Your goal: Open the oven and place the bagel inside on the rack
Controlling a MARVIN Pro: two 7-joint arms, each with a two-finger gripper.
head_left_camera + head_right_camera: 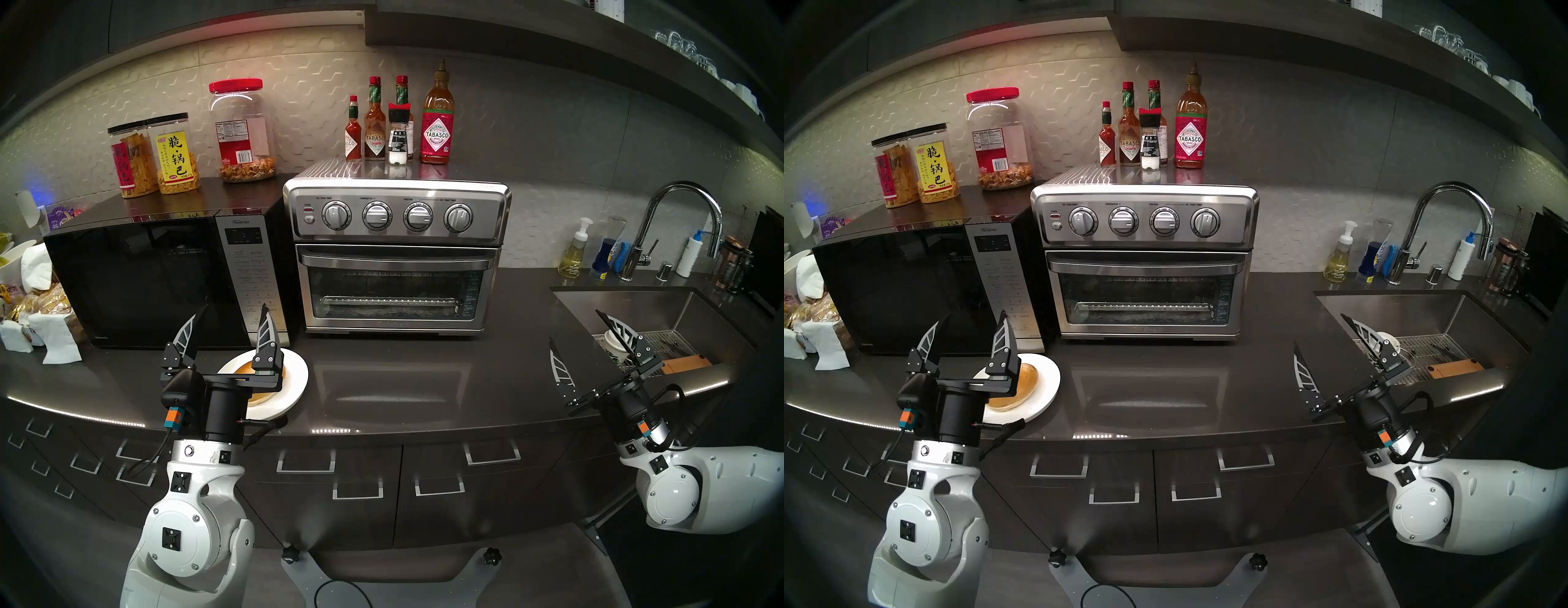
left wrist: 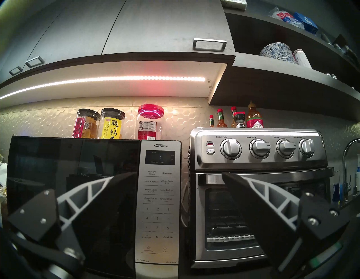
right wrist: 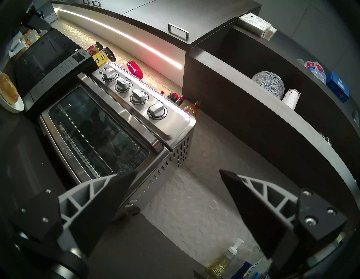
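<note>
Both my grippers — left gripper, right gripper — hover with fingers spread, empty. Soft, light bagel sits on its plate, tabletop; I'd pinch its sides gently — oven closed.

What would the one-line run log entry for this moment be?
oven door shut | bagel on plate | left gripper open, empty | right gripper open, empty
</note>
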